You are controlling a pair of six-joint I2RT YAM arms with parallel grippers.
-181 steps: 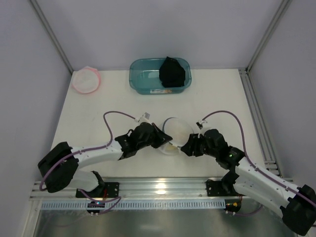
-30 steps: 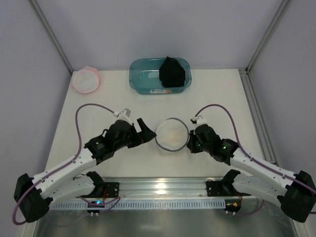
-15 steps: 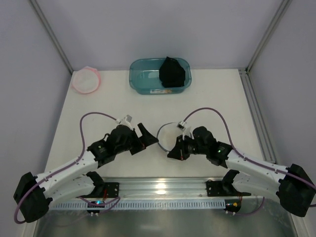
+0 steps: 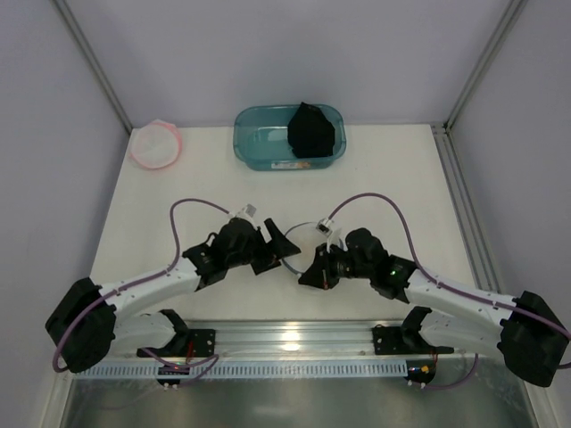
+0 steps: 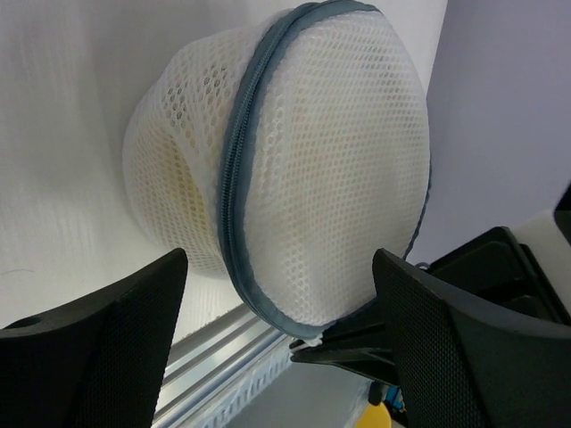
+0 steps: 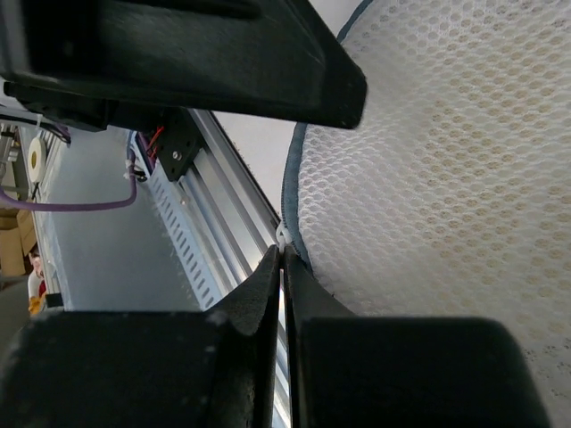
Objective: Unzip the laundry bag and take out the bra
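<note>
Top external view: nearest the camera a metal rail [image 4: 285, 339] runs along the desk's [image 4: 178, 192] edge, and from it the two arms reach in toward the bag [image 4: 302, 239], which sits near the middle of the desk, just beyond the rail and between the two hands. The left hand [image 4: 284, 252] is just left of the bag, released, its fingers spread wide. The left wrist view shows the bag [image 5: 330, 160] framed in that gap with neither finger [image 5: 116, 348] touching it. There the bag stands tipped on edge, a white mesh drum with a grey-blue zipper [image 5: 236, 178] round its rim, closed along the stretch that shows; something pale yellow shows dimly through the mesh, but what it is cannot be told. The right hand [image 4: 306, 278] comes at the bag's near right side. In the right wrist view it [image 6: 282, 259] is clenched, fingers pressed together on a small white tab [image 6: 282, 234] at the rim, with the mesh [image 6: 446, 178] filling the frame beside it and a finger of the left hand [image 6: 223, 53] across the top. The left wrist view shows the same tab [image 5: 308, 341] at the bag's lower edge. Well beyond the bag, at the far edge, stands a teal tub [image 4: 254, 143] with a black cloth [image 4: 310, 131] heaped in its right end. Far left of the bag lies a pink-rimmed mesh pouch [image 4: 155, 145].
</note>
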